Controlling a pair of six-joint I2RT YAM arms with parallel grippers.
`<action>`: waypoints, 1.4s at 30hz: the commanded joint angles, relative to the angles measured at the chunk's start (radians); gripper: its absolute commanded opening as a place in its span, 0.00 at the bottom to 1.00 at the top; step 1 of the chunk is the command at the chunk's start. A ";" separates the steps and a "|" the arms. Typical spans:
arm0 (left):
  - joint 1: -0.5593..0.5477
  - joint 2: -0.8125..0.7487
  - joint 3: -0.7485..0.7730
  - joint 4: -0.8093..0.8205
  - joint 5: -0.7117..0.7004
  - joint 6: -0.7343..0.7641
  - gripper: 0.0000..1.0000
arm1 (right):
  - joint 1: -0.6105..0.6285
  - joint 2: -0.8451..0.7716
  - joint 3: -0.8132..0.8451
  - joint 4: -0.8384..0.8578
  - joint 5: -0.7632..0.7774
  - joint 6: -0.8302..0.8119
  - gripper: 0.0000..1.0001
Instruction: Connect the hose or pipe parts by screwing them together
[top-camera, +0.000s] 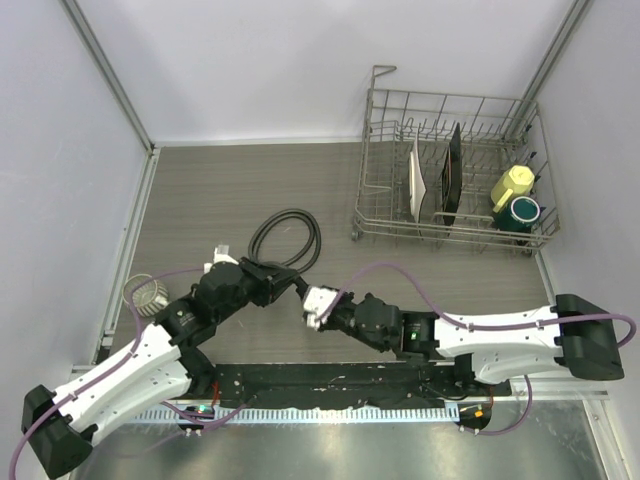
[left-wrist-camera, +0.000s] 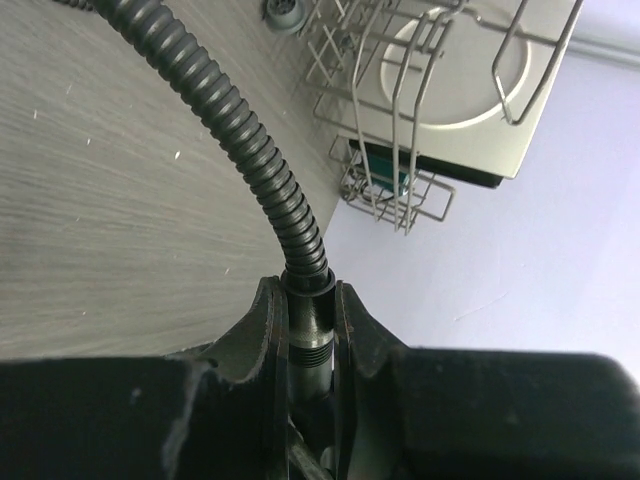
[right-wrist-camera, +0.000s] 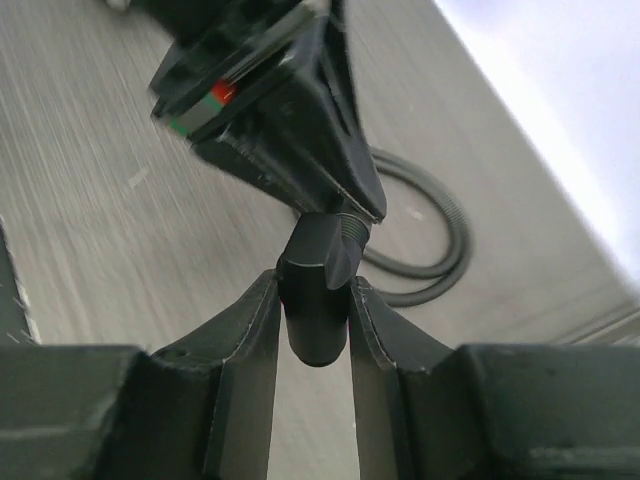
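left gripper (left-wrist-camera: 306, 292) clamps hose connector (left-wrist-camera: 308, 338), right gripper (right-wrist-camera: 314, 300) pinches nozzle fitting (right-wrist-camera: 318, 255); ends meet, threads showing, screwing looks unfinished.

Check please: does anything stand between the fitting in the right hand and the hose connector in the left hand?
Nothing visible does. The fitting sits directly against the threaded end of the hose connector.

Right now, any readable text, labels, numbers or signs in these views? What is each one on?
None readable.
Red and green patch on the left gripper: blurred, no letters to make out.
No print visible on the hose, the fitting or the dish rack.
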 joint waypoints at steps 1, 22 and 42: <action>-0.014 -0.021 0.009 0.254 0.086 0.047 0.00 | -0.078 0.021 0.103 -0.025 0.115 0.617 0.01; -0.014 -0.165 -0.090 0.216 -0.112 0.082 0.00 | -0.216 -0.110 -0.098 0.141 0.045 1.363 0.57; -0.013 -0.044 0.144 -0.133 -0.057 0.090 0.00 | -0.153 -0.391 0.046 -0.371 -0.145 -0.217 0.88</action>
